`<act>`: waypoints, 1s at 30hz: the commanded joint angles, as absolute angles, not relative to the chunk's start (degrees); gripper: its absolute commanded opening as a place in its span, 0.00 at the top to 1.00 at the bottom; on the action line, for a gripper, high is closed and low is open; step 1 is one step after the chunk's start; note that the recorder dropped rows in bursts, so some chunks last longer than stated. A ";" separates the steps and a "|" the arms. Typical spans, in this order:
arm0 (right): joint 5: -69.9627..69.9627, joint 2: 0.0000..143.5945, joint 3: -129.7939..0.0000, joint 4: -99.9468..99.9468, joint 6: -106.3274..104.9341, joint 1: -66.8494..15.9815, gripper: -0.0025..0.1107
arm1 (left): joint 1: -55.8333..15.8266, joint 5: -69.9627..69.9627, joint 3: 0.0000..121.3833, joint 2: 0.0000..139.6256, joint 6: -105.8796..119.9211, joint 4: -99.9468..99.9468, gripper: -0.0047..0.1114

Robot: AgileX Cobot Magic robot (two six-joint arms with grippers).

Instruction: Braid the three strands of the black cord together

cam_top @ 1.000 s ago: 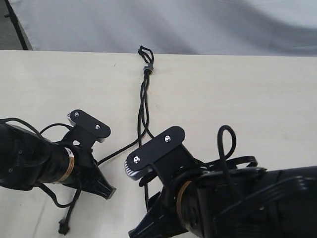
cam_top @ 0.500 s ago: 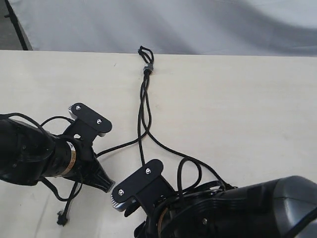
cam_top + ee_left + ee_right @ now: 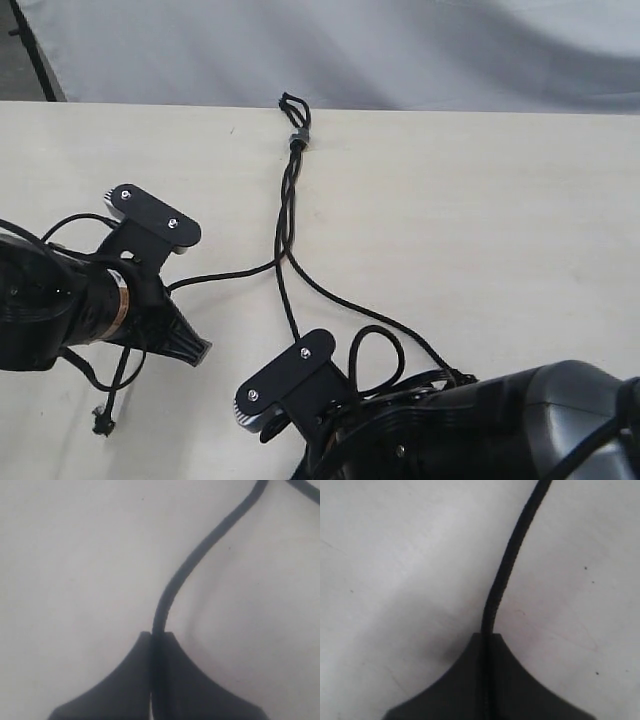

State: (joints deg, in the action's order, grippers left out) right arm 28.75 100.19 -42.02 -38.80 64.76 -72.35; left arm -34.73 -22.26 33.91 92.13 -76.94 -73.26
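The black cord (image 3: 291, 103) lies on the pale table with its small loop and grey band (image 3: 297, 137) at the far edge. Below the band the three strands (image 3: 285, 215) run twisted together, then part. One strand (image 3: 225, 274) leads left to my left gripper (image 3: 195, 350), which is shut on it; the left wrist view shows that strand (image 3: 200, 550) pinched between the jaws (image 3: 158, 635). A middle strand (image 3: 290, 310) runs down under my right arm's camera bracket. The right gripper (image 3: 488, 637) is shut on a strand (image 3: 512, 545). The third strand (image 3: 380, 320) trails off right.
The table (image 3: 520, 200) ends at a far edge with a grey cloth (image 3: 400, 50) behind it. Glossy robot cables (image 3: 375, 355) loop beside the right arm (image 3: 500, 430). The left arm (image 3: 50, 310) fills the lower left.
The right arm has drawn back toward the near edge and its jaws have shut on a strand. The left arm has shifted left, pulling its strand out sideways.
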 commanded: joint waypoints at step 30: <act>40.55 100.23 -41.87 -39.06 65.09 -72.11 0.98 | -34.60 -19.79 33.34 100.16 -80.69 -71.91 0.48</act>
